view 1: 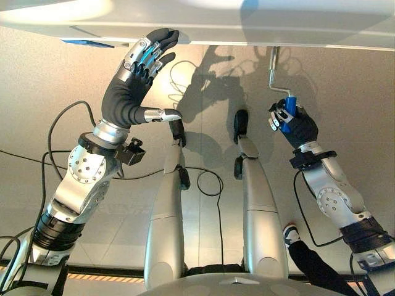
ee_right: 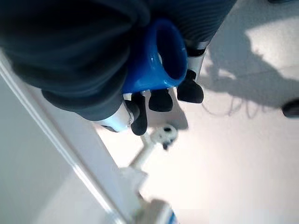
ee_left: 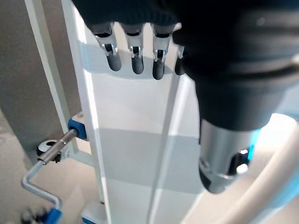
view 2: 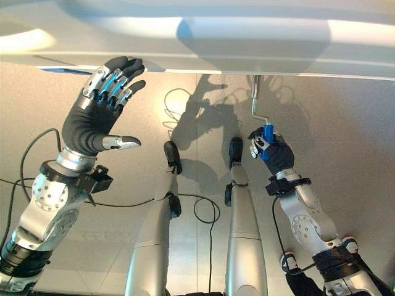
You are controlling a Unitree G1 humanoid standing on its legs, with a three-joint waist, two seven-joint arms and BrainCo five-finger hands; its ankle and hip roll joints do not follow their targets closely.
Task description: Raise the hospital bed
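Below the white bed frame [view 1: 203, 28], my right hand [view 1: 295, 125] is curled round the blue handle [view 1: 289, 106] of the metal crank [view 1: 272, 73]. My left hand [view 1: 133, 86] is spread, fingertips clear of the frame's edge; no writing is legible.

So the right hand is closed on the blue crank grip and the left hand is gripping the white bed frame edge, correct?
Not quite. The right hand is closed on the blue grip of the metal crank handle, but the left hand grips nothing: its fingers are straight, tips clear of the white bed frame's edge, as the left eye view shows.
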